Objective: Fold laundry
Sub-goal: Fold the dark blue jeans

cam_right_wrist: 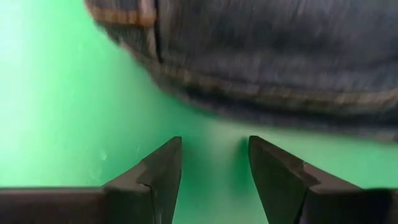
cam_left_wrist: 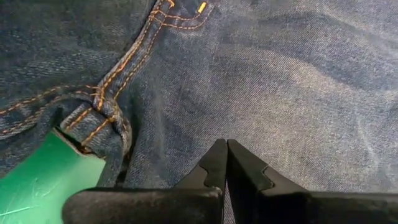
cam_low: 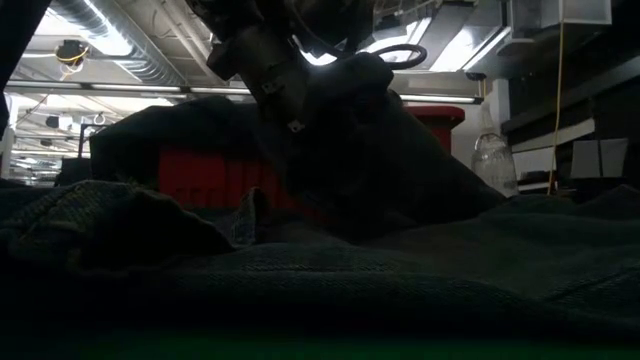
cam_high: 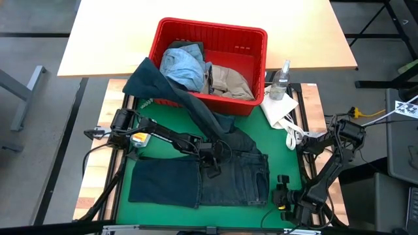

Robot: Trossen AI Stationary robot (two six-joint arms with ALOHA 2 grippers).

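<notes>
Nearest us, at about five o'clock on the green mat [cam_high: 287, 150], the right gripper [cam_high: 282, 185] hovers low just off the edge of the dark navy jeans [cam_high: 228, 176]; its fingers [cam_right_wrist: 163, 171] stand well apart with only bare mat between them, so it holds nothing, and we judge it is lined up there to slide under the waistband edge that shows just ahead of it in the right wrist view. The jeans lie flat across the mat's near half, from seven o'clock to five o'clock, one leg doubled over at the left, which suggests the fold is partly made. At the centre, the left gripper [cam_high: 213, 163] presses down on the jeans near the seat, its fingers [cam_left_wrist: 214, 168] closed tip to tip with no cloth caught between them; we take it to be pinning or smoothing the denim rather than gripping it. Farther off, toward eleven o'clock, the other dark navy leg of the jeans drapes over the rim of the red plastic basket [cam_high: 258, 42]. Inside the basket at twelve o'clock, light blue denim [cam_high: 183, 65] and a beige khaki piece [cam_high: 228, 81] wait in a heap. At two o'clock, beside the basket, a small white cloth [cam_high: 281, 111] and a clear spray bottle [cam_high: 282, 79] sit out of the way.
</notes>
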